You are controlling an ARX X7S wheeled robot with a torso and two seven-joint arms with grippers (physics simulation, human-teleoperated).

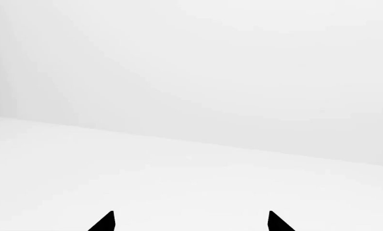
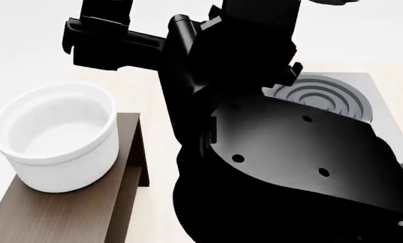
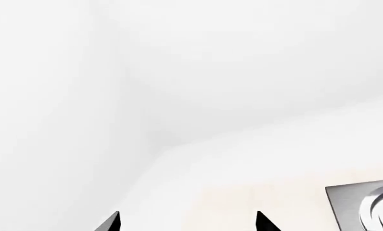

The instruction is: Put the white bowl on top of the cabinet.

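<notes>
While the white bowl (image 2: 56, 135) sits upright on the flat top of the cabinet (image 2: 86, 202), near its far end and w/ nothing gripping it, the robot's black arm links fill the middle of the head view. Just beyond them a grey stove plate (image 2: 363, 101) w/ ringed burner lies on the pale tabletop (image 2: 154, 96). Left pincer (image 1: 191, 222) and right pincer (image 3: 189, 222) each show two black tips set apart, i.e. spread and empty, facing white background; the right wrist view also catches the plate's corner.
</notes>
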